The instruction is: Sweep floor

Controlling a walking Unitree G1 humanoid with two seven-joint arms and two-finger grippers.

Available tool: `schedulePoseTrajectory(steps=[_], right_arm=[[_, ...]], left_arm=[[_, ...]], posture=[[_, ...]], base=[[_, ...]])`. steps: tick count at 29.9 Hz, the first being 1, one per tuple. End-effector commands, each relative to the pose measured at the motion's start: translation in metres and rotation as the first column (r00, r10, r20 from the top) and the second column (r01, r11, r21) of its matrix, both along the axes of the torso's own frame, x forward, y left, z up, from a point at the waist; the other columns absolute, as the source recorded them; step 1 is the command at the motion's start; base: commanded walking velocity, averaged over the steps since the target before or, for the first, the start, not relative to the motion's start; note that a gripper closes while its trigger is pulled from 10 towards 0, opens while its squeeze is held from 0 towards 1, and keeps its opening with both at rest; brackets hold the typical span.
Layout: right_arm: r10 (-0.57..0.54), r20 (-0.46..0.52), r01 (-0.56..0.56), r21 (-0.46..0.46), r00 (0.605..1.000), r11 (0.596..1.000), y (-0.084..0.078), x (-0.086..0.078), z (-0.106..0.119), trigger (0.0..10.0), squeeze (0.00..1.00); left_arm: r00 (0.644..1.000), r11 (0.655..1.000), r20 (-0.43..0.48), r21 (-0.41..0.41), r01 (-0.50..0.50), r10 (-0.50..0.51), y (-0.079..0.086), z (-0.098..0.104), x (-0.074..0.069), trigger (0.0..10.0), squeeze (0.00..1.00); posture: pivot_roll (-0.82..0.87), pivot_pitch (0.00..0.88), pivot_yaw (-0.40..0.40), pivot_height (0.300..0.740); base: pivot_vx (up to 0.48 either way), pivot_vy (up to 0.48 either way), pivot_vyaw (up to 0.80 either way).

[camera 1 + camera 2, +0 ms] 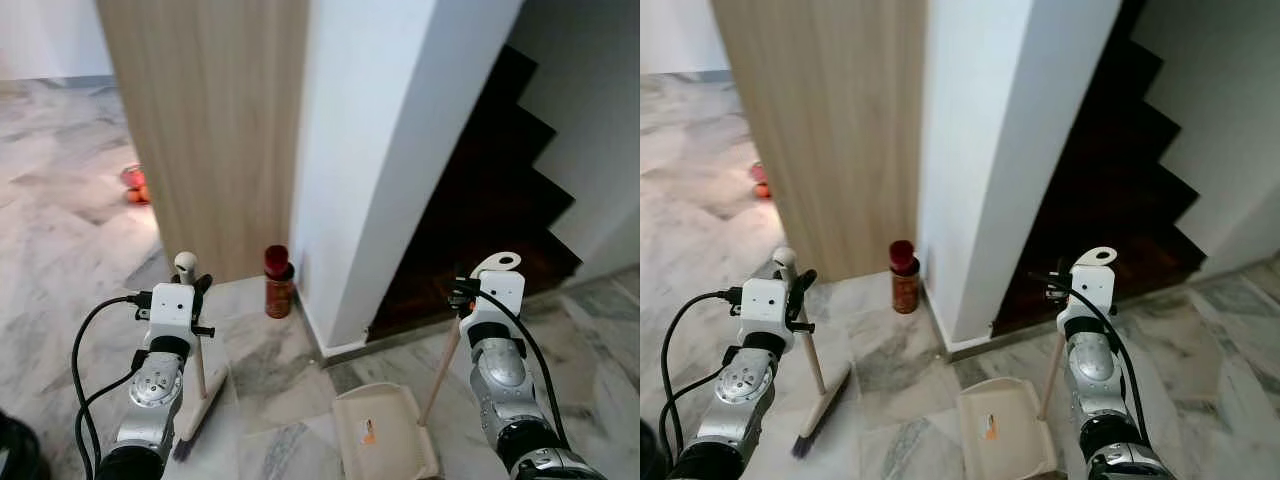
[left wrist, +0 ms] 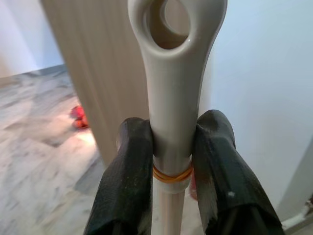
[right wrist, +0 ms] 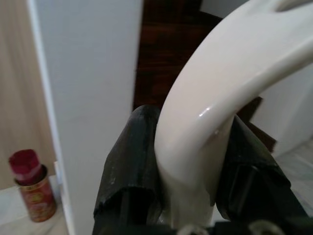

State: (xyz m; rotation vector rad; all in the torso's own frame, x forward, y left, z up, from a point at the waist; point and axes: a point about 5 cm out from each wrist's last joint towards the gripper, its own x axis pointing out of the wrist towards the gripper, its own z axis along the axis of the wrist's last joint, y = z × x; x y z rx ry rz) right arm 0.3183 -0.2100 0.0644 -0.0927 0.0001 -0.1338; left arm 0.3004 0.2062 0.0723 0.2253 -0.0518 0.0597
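Black fingers (image 3: pixel 129 166) clamp the cream dustpan handle (image 3: pixel 215 98); a red-capped can (image 3: pixel 30 188) stands beyond.

1 broom (image 1: pixel 200 385), 1 dustpan (image 1: pixel 385 432), 1 red can (image 1: pixel 279 283), 2 tools.

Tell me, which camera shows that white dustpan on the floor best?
The right eye view: the dustpan lies whole below the right claw. The left eye view shows it too, closer to the picture's bottom edge. The right wrist view shows just its curved handle top, clamped between the fingers.
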Motion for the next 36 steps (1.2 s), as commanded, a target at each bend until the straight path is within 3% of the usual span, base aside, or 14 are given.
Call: schedulePoseTrajectory(steps=[1,5,11,17,24,36], right_arm=[[0.002,0.031,-0.002,-0.003,1.000,1.000,0.0019,0.0064,0.0092,10.0,0.00],[0.000,0.035,0.000,-0.004,0.999,1.000,0.0027,0.0075,0.0104,10.0,0.00],[-0.005,0.033,0.005,-0.004,0.999,1.000,0.0028,0.0070,0.0097,10.0,0.00],[-0.010,0.023,0.010,-0.002,1.000,1.000,0.0027,0.0056,0.0071,10.0,0.00],[-0.011,0.012,0.011,0.001,1.000,1.000,0.0035,0.0047,0.0047,10.0,0.00],[-0.013,0.006,0.013,-0.001,1.000,1.000,0.0034,0.0045,0.0038,10.0,0.00]], left_arm=[[0.999,1.000,0.030,0.009,0.011,-0.012,-0.0010,0.0074,0.0041,10.0,0.00],[0.999,1.000,0.027,0.017,0.016,-0.017,-0.0014,0.0076,0.0049,10.0,0.00],[0.999,1.000,0.028,0.022,0.018,-0.018,-0.0016,0.0082,0.0057,10.0,0.00],[0.999,1.000,0.038,0.004,0.012,-0.013,-0.0015,0.0097,0.0061,10.0,0.00],[0.999,1.000,0.038,0.005,0.015,-0.015,-0.0011,0.0095,0.0056,10.0,0.00],[0.999,1.000,0.037,0.006,0.018,-0.018,-0.0006,0.0092,0.0054,10.0,0.00]], posture=[[0.03,0.000,-0.086,0.740],[0.02,0.000,-0.084,0.740],[0.02,0.000,-0.083,0.740],[0.02,0.000,-0.083,0.740],[0.03,0.000,-0.082,0.740],[0.03,0.000,-0.082,0.740]], base=[[0.000,0.000,-0.80],[0.000,0.000,-0.80],[0.000,0.000,0.00],[0.000,-0.297,-0.67],[0.000,0.000,0.00],[0.000,0.000,-0.80]])
